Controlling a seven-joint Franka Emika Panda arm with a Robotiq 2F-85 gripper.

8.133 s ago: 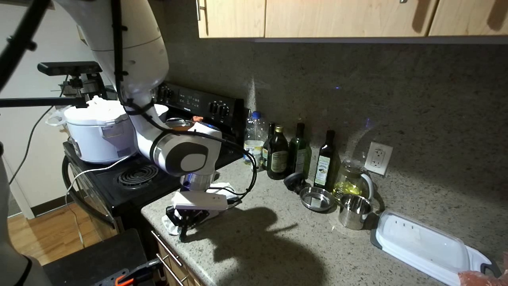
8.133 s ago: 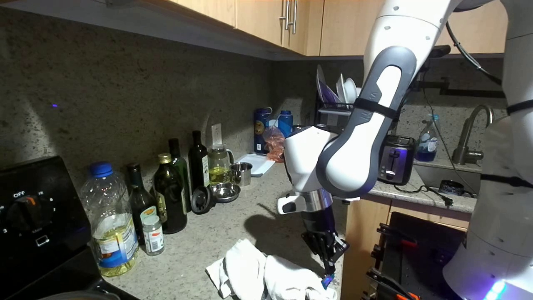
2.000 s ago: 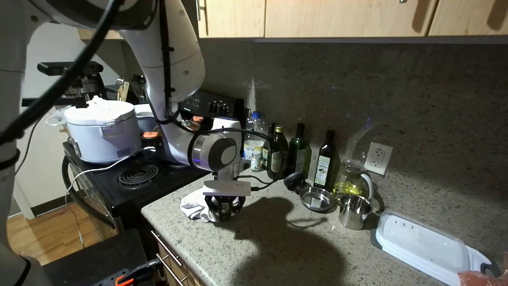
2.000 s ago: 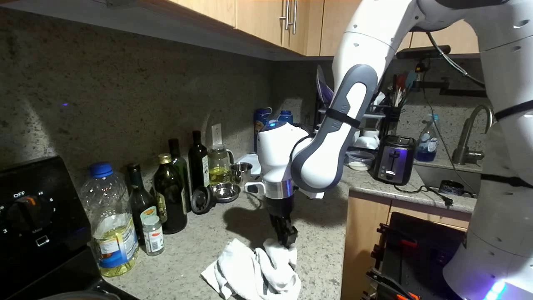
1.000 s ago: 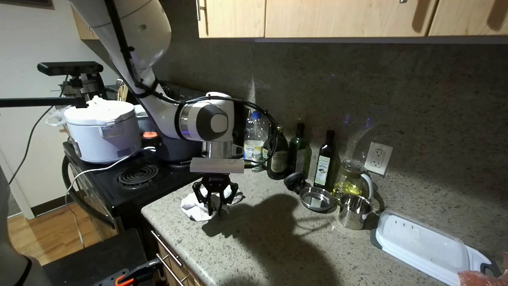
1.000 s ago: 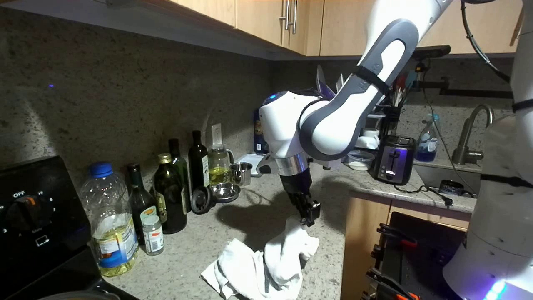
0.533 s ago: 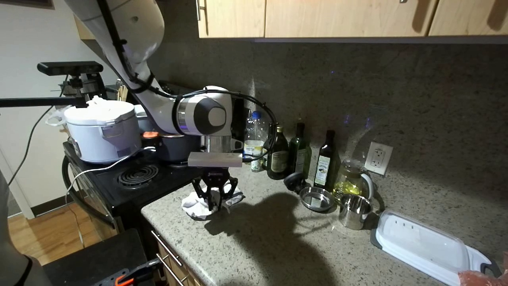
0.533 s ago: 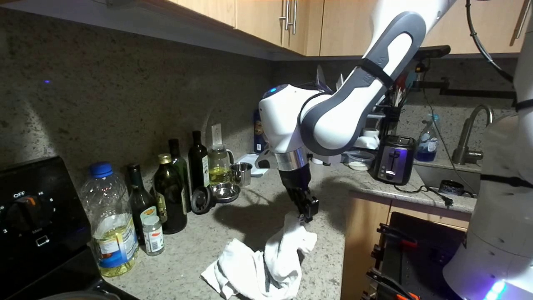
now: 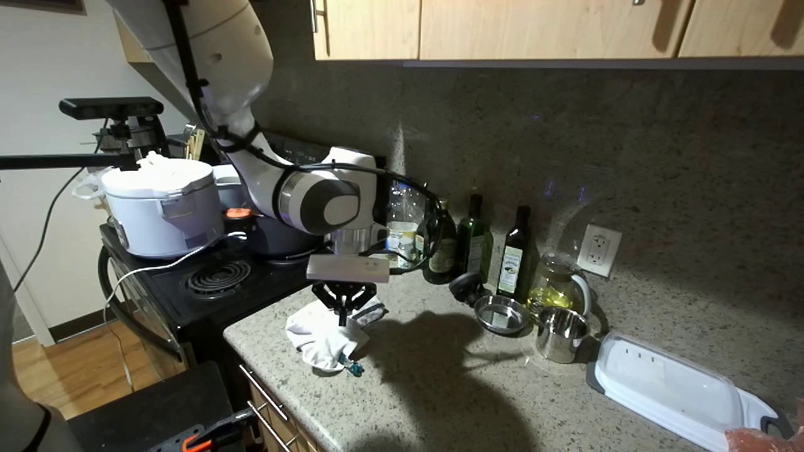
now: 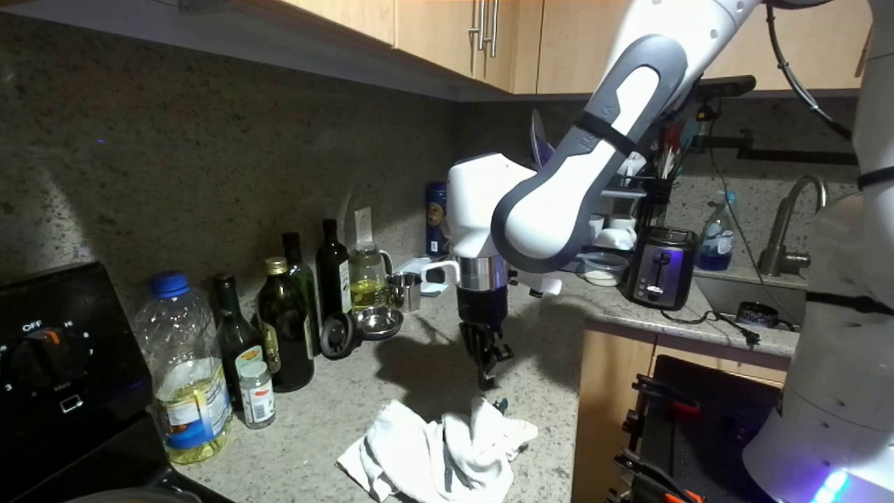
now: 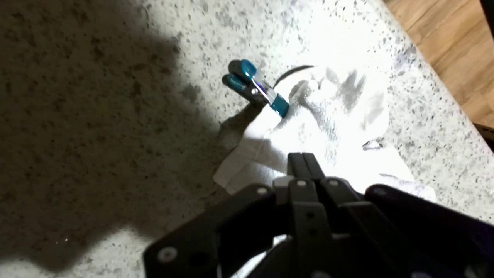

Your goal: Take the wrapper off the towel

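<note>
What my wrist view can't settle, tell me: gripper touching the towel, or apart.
Observer: They look apart. In an exterior view, a thin strip of the counter shows between the tips of the gripper and the towel below.
Operator: The teal clip at the towel's edge I can see myself. Name something on the counter that I can't.
Observer: Bottles: they stand near the back wall in both exterior views.
</note>
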